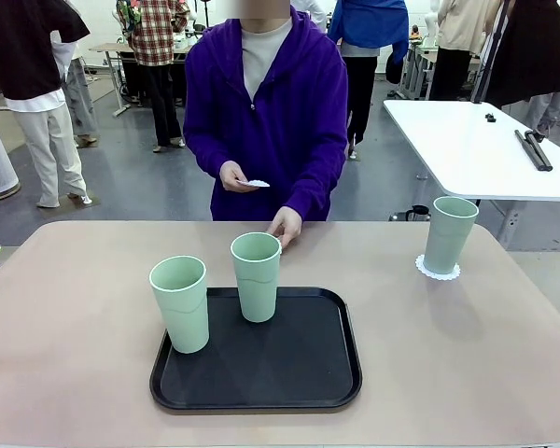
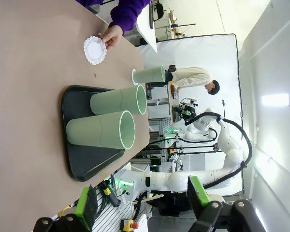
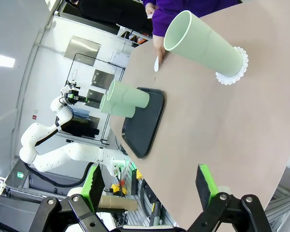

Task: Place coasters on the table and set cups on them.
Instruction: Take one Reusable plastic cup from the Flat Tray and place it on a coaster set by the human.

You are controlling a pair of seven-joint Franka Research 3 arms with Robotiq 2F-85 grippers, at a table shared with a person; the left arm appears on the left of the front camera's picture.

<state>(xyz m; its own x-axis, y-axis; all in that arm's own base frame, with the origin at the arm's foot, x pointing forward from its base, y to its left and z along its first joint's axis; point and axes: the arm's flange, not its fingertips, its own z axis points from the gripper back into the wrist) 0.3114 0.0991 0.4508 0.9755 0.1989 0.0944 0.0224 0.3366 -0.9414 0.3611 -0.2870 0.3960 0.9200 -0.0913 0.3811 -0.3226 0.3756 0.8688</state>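
Claws both spread wide and empty: left gripper, right gripper.
Front frame centre: one cup and second cup on black tray. Right: third cup on a coaster. Person's hand holds another coaster.

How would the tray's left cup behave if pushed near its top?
The cup is tall and tapers toward its base, so it would probably tip, not slide. It looks empty, so likely light. The tray rim beside it might catch its base.
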